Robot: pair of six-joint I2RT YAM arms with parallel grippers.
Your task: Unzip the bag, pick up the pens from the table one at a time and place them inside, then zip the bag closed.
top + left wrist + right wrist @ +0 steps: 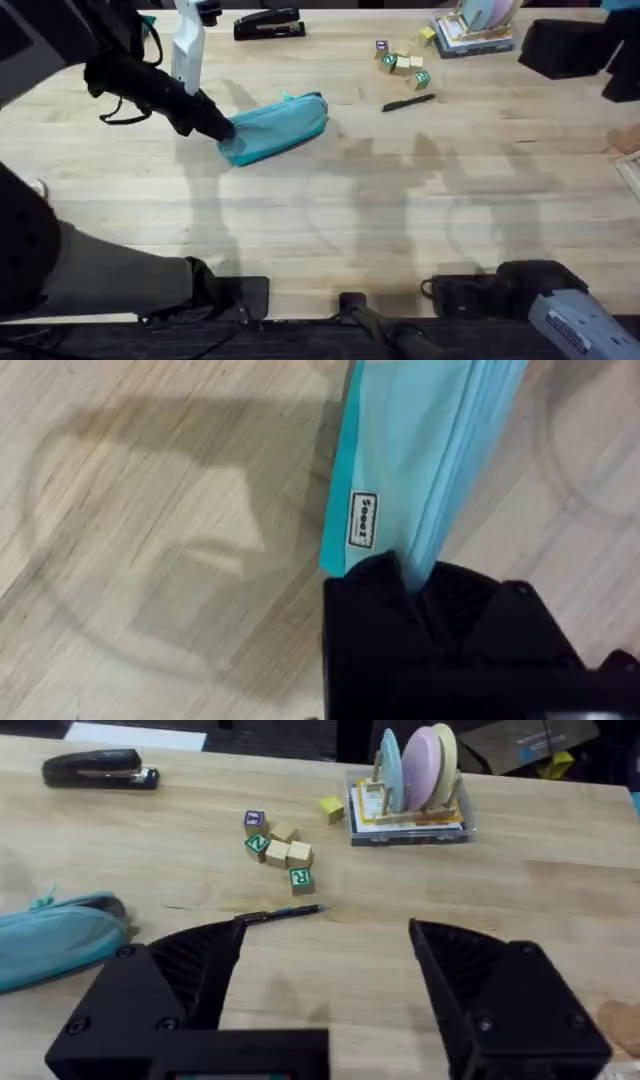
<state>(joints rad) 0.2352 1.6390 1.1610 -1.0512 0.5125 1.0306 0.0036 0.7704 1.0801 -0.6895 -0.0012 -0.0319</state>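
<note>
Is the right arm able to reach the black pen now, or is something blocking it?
Probably yes. The right gripper is open, and only bare table lies between it and the pen; the blocks sit beyond the pen.

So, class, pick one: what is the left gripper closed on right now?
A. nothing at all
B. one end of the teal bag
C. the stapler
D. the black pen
B. In the overhead view the left gripper sits at the end of the bag, and the left wrist view shows its fingers pinching the teal fabric; the pen lies apart on the table.
</note>
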